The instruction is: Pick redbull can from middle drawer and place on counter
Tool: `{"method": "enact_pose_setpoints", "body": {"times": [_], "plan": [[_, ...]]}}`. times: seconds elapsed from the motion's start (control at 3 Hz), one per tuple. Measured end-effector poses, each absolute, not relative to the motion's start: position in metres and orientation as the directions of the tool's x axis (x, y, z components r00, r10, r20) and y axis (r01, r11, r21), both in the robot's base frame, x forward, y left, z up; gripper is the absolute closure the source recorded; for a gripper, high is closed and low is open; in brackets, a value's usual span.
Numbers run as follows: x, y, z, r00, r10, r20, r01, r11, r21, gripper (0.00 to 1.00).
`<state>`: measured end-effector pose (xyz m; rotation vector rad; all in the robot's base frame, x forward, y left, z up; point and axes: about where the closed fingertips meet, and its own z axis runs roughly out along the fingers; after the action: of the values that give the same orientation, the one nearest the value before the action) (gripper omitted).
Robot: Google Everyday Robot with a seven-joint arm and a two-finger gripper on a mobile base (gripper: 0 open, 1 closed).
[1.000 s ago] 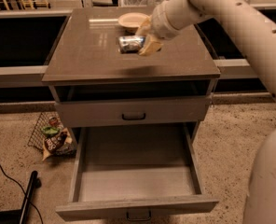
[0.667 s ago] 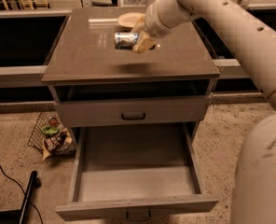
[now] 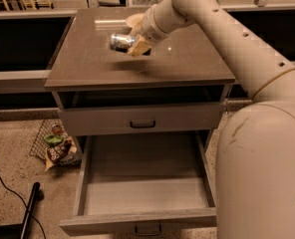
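Cream tubular arm (image 3: 227, 39) (small dark holes), tan end effector (image 3: 133, 43) over counter (image 3: 187, 63)

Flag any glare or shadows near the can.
Camera view: a glare streak on the counter's far edge, behind the can; the can glints in the gripper, which holds it above the counter; a soft shadow lies on the counter below them; the drawer floor is dim at the back, brighter at the front.

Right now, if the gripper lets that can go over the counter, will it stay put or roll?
Likely rolls: the can hangs on its side in the gripper, shut on it above the counter. That top looks glossy and flat, so little would stop it. Its shiny metal skin may also slip; it looks small and probably light.
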<state>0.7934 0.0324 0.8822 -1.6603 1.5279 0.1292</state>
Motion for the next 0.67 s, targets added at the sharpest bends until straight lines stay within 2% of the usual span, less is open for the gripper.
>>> {"method": "enact_pose_setpoints", "body": {"times": [0.67], "plan": [[0.823, 0.067, 0.870, 0.268, -0.718, -0.643, -0.875, 0.097, -0.474, 1.00]]}}
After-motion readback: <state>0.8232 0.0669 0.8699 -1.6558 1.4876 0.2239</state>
